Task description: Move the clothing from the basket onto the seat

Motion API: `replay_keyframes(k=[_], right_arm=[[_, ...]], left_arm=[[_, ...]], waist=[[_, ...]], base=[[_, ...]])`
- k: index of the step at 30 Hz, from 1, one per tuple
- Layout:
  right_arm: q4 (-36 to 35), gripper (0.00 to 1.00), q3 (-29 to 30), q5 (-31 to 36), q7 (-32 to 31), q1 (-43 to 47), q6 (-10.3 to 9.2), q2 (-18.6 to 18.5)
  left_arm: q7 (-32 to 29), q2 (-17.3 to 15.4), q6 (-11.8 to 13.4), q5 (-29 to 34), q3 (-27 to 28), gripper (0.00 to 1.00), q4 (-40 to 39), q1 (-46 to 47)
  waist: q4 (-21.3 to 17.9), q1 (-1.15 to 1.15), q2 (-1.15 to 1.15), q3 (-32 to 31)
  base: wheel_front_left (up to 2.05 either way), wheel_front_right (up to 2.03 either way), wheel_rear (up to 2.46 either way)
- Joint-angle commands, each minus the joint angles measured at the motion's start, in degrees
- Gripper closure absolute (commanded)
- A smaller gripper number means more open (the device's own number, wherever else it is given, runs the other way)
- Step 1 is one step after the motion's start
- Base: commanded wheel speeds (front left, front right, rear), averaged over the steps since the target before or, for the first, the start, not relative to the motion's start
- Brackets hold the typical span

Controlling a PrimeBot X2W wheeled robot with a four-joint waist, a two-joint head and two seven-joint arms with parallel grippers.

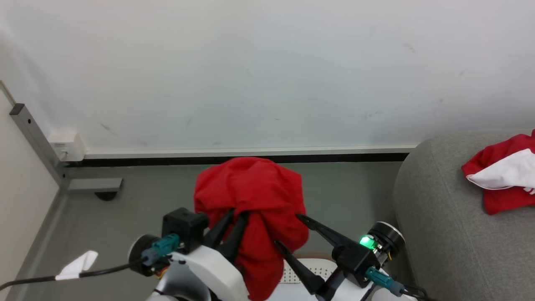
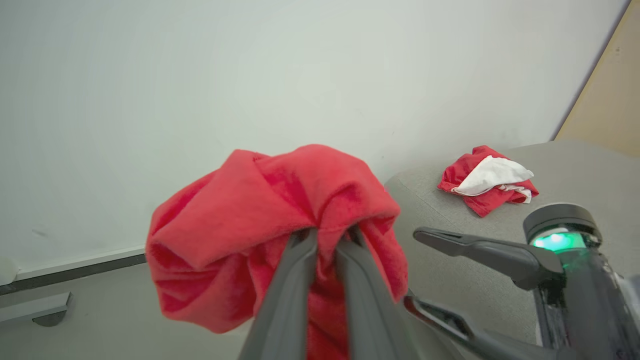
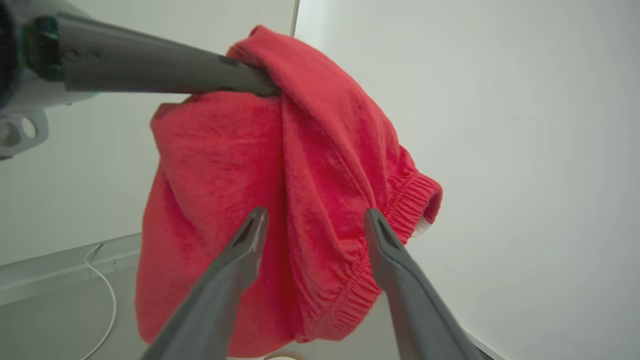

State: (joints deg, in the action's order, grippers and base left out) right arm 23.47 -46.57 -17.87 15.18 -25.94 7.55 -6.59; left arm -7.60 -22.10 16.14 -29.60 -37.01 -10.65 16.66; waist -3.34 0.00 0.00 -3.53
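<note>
Left pincer point(image 2: 328, 234) clamps red garment point(image 2: 240, 225); right pincer point(image 3: 316, 214) apart; right wrist view reveals elastic cuff point(image 3: 422, 192).

**Left fingers clamped, right fingers spread**

In the head view our left gripper point(image 1: 239, 213) rose from the lower left on its pale forearm point(image 1: 209, 267). Its two dark fingers were pressed close together, pinching a fold of the red garment point(image 1: 250, 188), which hung raised from them. Our right gripper point(image 1: 287, 229) came up from the lower right, angled toward the left one. Its fingers were spread wide with nothing gripped between them. The upper fingertip lay against or just beside the cloth; we could not tell which. A green light point(image 1: 368, 241) glowed on our right wrist. In the right wrist view those fingers point(image 3: 232, 275) pointed at the cloth.
</note>
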Motion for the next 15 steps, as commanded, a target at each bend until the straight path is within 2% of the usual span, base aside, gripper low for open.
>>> replay_keyframes(k=[1, 6, 7, 8, 15], right_arm=[[0.7, 0.00, 0.2, 0.1, -0.1, -0.7, -0.13, 0.3], [4.5, 0.00, 2.1, 2.0, -0.1, -1.6, -0.13, 1.9], [5.5, 0.55, 2.2, 1.8, -0.1, -1.7, -0.13, 2.2], [5.9, 1.00, 2.2, 1.2, 0.0, -1.8, -0.13, 2.4], [5.7, 1.00, 3.9, -1.8, -0.1, -2.1, -0.13, 3.2]], left_arm=[[-0.2, 0.4, -0.3, 0.5, -0.2, 1.00, -0.6, 0.6], [-1.0, 1.3, -1.0, 0.0, -1.7, 1.00, -1.8, 1.2], [-1.1, 1.5, -1.1, -0.1, -1.9, 1.00, -1.9, 1.3], [-1.1, 1.7, -1.2, -0.2, -2.0, 1.00, -1.9, 1.4], [-0.5, 1.3, -1.0, -0.3, -1.9, 1.00, -0.5, 1.0]], waist=[[0.2, 0.00, 0.00, 0.1], [0.9, 0.00, 0.00, 0.3], [1.0, 0.00, 0.00, 0.3], [1.1, 0.00, 0.00, 0.3], [1.0, 0.00, 0.00, 0.8]], base=[[0.00, 0.00, 0.00], [0.00, 0.00, 0.00], [0.00, 0.00, 0.00], [0.00, 0.00, 0.00], [0.00, 0.00, 0.00]])
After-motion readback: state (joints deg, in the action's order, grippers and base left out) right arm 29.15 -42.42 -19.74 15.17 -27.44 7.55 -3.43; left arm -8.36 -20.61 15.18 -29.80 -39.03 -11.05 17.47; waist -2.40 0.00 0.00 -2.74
